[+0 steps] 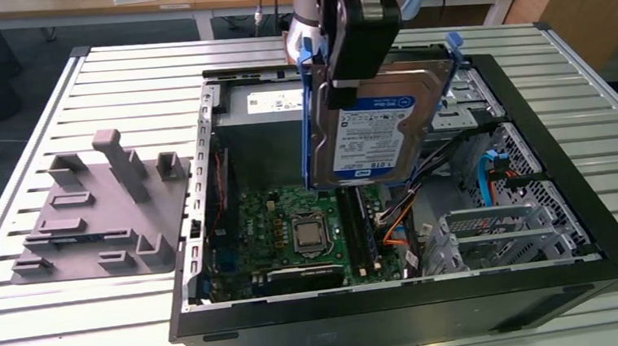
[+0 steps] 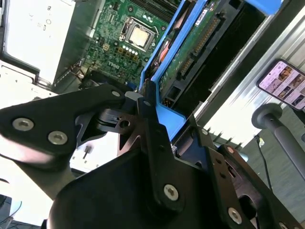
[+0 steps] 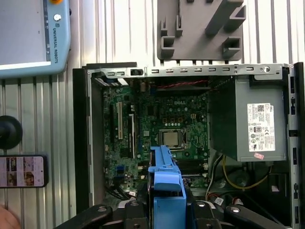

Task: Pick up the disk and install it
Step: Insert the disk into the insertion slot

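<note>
Silver with a blue carrier frame, the disk [image 1: 377, 135] hangs upright over the open computer case [image 1: 406, 313]. The tool [image 1: 349, 88] grips it at its upper edge. Tool state: closed onto the disk, holding it above the case interior. The disk is not yet seated in the drive cage [image 1: 498, 233].

Exterior view: the labelled face of the disk is towards the camera. Its lower edge stands over the motherboard [image 1: 258, 225], with the drive cage towards the exterior view's right. A grey moulded fixture [image 1: 99, 212] lies on the slatted metal tabletop [image 1: 117, 72], just beside the case on the exterior view's left.

First wrist view: the camera looks straight down into the case. The disk appears edge-on as a narrow blue strip, over the board and near the processor [image 3: 170, 138]. A grey power supply box [image 3: 248, 124] with a white sticker sits against one case wall. This view adds two items lying on the tabletop outside the case: a teach pendant [image 3: 28, 33] and a phone [image 3: 23, 171] with a lit screen.

Second wrist view: this one supplies the disk's reverse face, a green circuit board [image 2: 195, 40] with a connector row. The blue frame sits pinched between the tool's black fingers [image 2: 152, 138], close to the lens.
</note>
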You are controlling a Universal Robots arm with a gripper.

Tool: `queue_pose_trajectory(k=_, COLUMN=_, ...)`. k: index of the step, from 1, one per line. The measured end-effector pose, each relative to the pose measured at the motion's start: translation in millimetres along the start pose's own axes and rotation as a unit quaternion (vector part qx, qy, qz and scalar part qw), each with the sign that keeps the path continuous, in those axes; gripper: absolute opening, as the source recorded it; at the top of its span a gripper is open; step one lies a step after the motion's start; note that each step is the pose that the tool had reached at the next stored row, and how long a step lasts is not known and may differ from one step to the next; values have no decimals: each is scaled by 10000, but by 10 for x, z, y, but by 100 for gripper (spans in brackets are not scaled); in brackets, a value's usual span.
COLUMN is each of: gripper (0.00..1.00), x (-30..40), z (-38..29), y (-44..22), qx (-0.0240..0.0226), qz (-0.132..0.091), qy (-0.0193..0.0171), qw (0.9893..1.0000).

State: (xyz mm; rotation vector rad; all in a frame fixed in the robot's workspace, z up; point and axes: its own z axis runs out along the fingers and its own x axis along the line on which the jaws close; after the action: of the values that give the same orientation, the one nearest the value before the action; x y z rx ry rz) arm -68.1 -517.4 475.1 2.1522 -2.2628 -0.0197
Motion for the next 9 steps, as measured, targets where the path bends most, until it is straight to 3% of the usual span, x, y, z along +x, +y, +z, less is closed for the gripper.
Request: queue_pose_trajectory(k=9, gripper=36, x=123, z=18, y=-18, qx=0, qz=0, qy=0, qw=10000)
